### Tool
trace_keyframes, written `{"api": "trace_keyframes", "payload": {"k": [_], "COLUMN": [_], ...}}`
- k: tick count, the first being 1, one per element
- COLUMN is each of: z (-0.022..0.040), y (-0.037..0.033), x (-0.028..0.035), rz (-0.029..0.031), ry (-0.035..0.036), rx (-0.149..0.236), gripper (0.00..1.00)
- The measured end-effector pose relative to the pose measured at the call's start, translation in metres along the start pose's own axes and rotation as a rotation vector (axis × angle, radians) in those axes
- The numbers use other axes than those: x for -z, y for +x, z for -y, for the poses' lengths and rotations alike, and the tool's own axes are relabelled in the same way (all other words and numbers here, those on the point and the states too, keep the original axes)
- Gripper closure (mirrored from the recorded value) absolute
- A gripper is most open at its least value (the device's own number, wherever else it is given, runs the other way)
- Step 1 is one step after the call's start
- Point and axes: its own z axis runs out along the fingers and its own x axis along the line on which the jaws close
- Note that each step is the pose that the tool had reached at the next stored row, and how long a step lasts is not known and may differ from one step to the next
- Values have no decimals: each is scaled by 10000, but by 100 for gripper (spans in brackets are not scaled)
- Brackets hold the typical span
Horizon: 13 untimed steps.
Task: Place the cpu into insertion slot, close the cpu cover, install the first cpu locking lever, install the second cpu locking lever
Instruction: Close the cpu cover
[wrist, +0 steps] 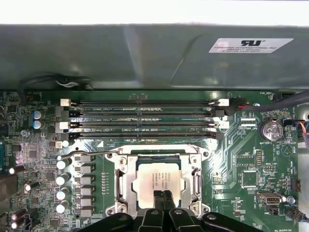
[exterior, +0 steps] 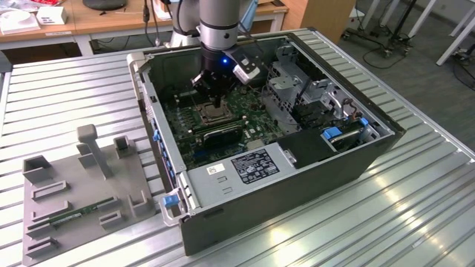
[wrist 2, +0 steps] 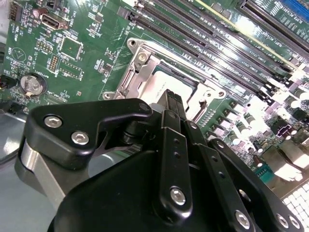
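A slatted metal table [exterior: 415, 222] carries an open computer case [exterior: 297, 183], with a gray fixture tray [exterior: 74, 189] on the exterior view's left. The arm [exterior: 219, 22] reaches down into the case from the far side, over the green motherboard [wrist: 231, 159].

The first wrist view shows the long memory slots [wrist: 145, 123] lying just beyond the insertion slot [wrist: 159, 159]. The cpu [wrist: 157, 179] sits in that slot, its silvery-tan top facing up. The cpu cover [wrist: 121, 180] seems to lie flat around the chip, but I cannot tell whether it is latched.

The gripper [wrist: 162, 199] stands at the chip's edge with its fingers [wrist: 158, 199] drawn together and nothing visible between them. The second wrist view shows the gripper [wrist 2: 174, 99] from behind, hiding much of the socket. A coin battery [wrist 2: 32, 83] shows in both wrist views.
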Motion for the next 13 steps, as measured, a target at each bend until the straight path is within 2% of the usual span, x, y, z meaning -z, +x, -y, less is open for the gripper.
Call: {"api": "trace_keyframes", "payload": {"k": [13], "z": [0], "y": [5], "x": [26], "rz": [-1], "ry": [1], "rx": [1], "gripper": [89]}}
